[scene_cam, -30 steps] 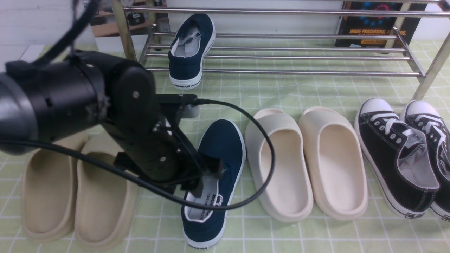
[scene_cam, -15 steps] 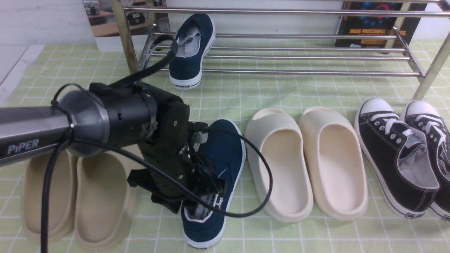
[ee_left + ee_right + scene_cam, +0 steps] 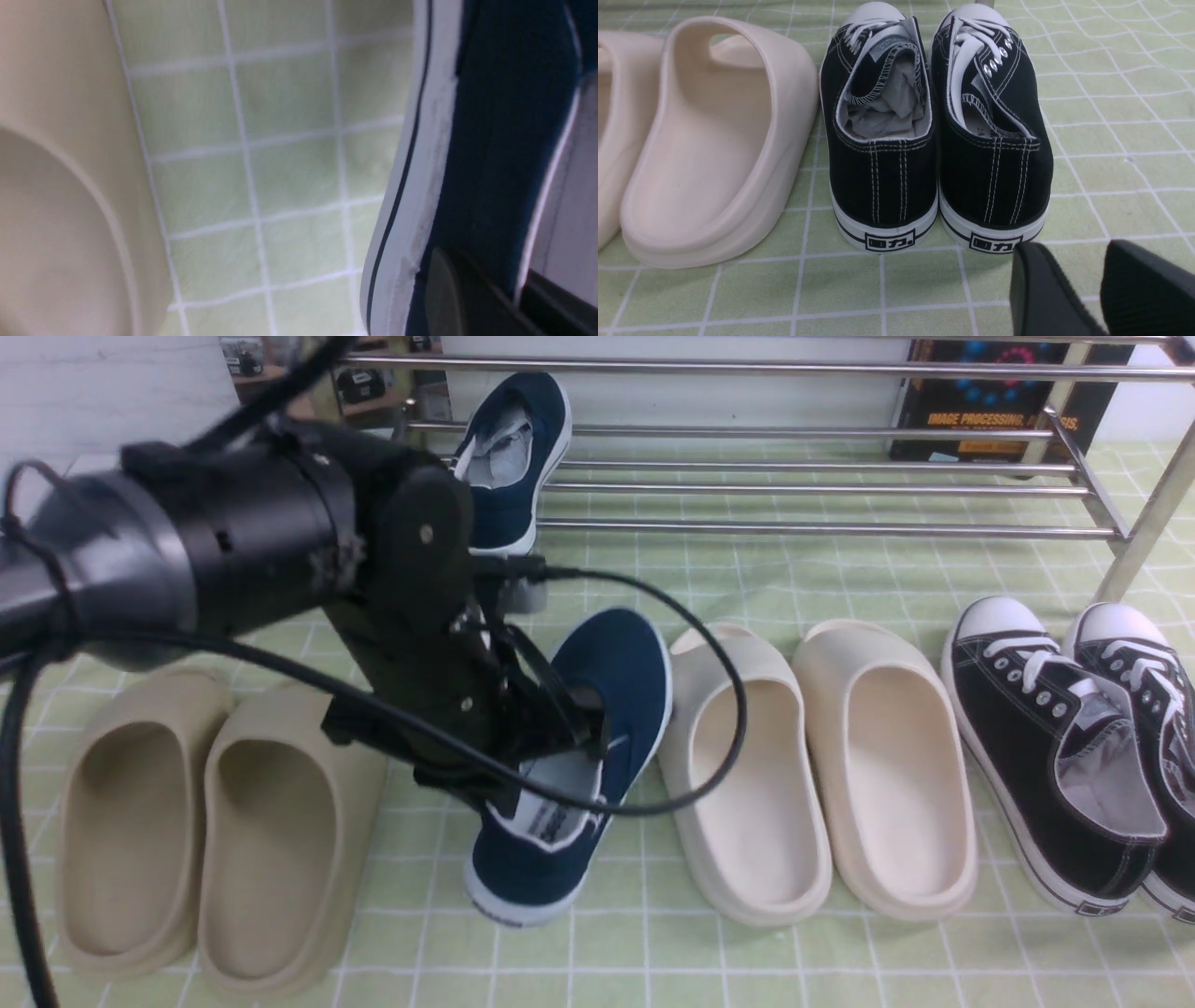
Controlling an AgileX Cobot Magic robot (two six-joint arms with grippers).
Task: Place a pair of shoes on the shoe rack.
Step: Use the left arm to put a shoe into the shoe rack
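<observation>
Green checked cloth (image 3: 840,579) covers the floor. Left gripper (image 3: 555,751) is clamped on the side wall of one tilted navy shoe (image 3: 607,681); its mate (image 3: 509,485) rests beyond the gripper, on the chrome shoe rack (image 3: 794,529).

Navy-blue canvas slip-on sneakers with white soles (image 3: 611,681): two showing. Tan foam slides (image 3: 271,840): two lying. Cream foam slides (image 3: 887,756): two lying. Black lace-up sneakers with white toe caps (image 3: 1046,747): two lying. Chrome bar rack (image 3: 1148,527): one standing. Green checked cloth (image 3: 840,579): one lying.
</observation>
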